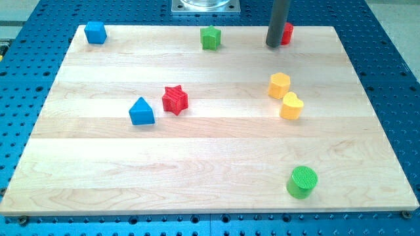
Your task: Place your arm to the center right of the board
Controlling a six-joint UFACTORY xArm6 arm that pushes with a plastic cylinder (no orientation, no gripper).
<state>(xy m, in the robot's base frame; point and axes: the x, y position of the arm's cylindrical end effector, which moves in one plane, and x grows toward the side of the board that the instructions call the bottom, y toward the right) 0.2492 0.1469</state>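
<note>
My tip point(272, 45) rests on the wooden board point(197, 151) near its top edge, right of centre. A red block point(287, 33) sits just behind and to the right of the rod, partly hidden by it. A yellow hexagonal block point(279, 85) and a yellow heart-like block point(291, 105) lie below the tip, touching each other. A green star-like block point(210, 37) is to the tip's left along the top edge.
A blue block point(96, 32) sits at the top left corner. A red star point(175, 99) and a blue house-shaped block point(141, 111) lie left of centre. A green cylinder point(302, 181) stands at the bottom right. A blue perforated table point(394, 65) surrounds the board.
</note>
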